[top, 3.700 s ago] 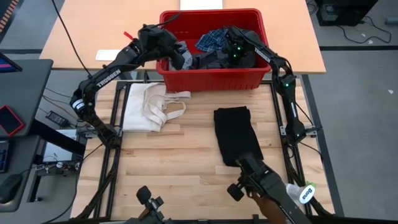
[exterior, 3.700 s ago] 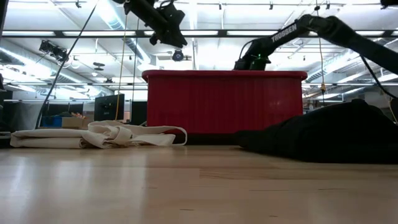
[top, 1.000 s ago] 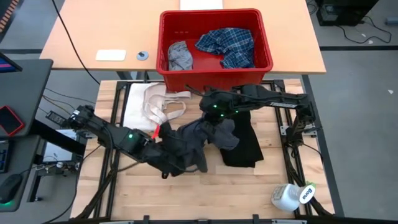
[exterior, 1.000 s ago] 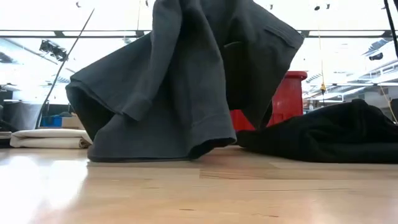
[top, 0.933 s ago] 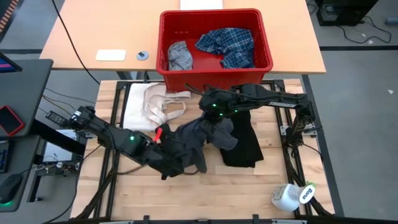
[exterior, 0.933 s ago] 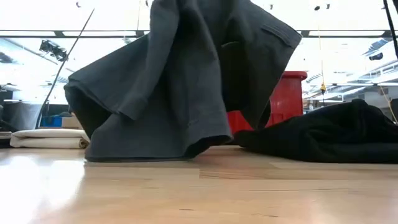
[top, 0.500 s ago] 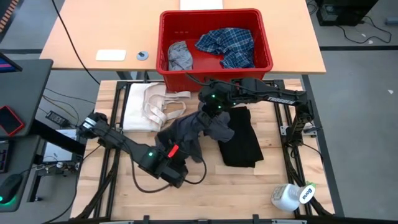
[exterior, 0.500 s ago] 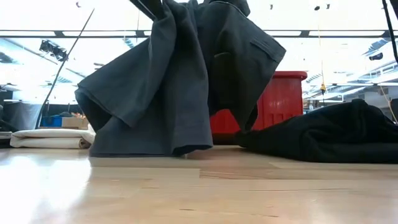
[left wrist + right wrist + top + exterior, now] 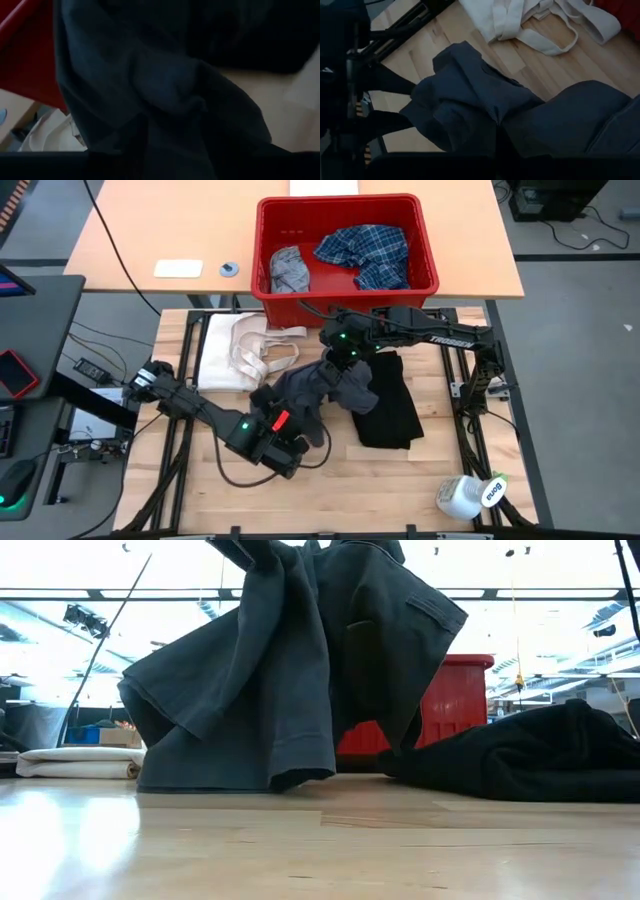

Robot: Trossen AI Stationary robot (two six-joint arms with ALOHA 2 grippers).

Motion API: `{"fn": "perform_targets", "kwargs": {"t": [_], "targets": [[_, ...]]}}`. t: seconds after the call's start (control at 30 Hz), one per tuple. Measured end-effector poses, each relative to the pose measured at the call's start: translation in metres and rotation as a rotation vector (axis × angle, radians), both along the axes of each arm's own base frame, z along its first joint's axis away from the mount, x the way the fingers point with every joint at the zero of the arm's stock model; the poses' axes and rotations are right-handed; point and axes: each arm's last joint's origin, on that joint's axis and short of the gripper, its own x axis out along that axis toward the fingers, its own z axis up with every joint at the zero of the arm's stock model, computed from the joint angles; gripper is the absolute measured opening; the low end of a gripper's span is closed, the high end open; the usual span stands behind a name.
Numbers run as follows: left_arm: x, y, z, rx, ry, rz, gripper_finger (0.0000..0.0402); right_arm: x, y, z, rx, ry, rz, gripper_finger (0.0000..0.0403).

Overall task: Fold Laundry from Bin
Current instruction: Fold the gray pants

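Note:
The dark grey garment (image 9: 315, 392) hangs between my two grippers over the table's middle, and its lower hem (image 9: 230, 778) touches the table. My left gripper (image 9: 290, 428) is part open at its near left side. My right gripper (image 9: 345, 363) is shut on it at its far right side. The red bin (image 9: 345, 305) stands at the far edge with the light grey garment (image 9: 290, 270) and the plaid shirt (image 9: 365, 248) inside. The black garment (image 9: 385, 408) lies folded on the table at the right. My left gripper is part open around a bunched fold of the dark grey garment (image 9: 150, 132), coming about level from the table's near side; the cloth itself hides the fingertips. The garment hangs below the gripper. My right gripper holds a gathered upper part of the garment (image 9: 496, 119) from above. The cloth hangs slack below it in folds (image 9: 400, 650), down to the table.
A cream-white cloth with strap loops (image 9: 245, 350) lies at the table's left, near the bin. A white bottle (image 9: 470, 495) lies at the near right corner. Bare wood shows along the near edge (image 9: 330, 490).
My left gripper has gone toward the table's near edge. My right gripper has come up out of the bin and over the table. The dark grey garment has come out of the bin and now hangs over the table, with its hem touching the table.

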Motion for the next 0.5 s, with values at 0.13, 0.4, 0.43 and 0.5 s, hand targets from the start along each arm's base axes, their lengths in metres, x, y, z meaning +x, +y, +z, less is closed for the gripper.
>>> {"fn": "perform_targets", "kwargs": {"t": [0.13,0.4,0.43,0.5], "targets": [[0.004,0.007,0.0,-0.023,-0.036,0.047,0.0185,0.0,0.002,0.0,0.004,0.0,-0.001,0.0009],[0.012,-0.002,0.003,-0.039,-0.031,-0.079,0.0185,0.0,0.002,0.0,-0.006,0.0,0.012,0.001],[0.011,-0.003,0.003,-0.035,-0.024,-0.085,0.0185,0.0,0.002,0.0,-0.007,0.0,0.015,0.001],[0.011,-0.004,0.003,-0.038,-0.026,-0.085,0.0185,0.0,0.002,0.0,-0.01,-0.001,0.019,0.001]]}}
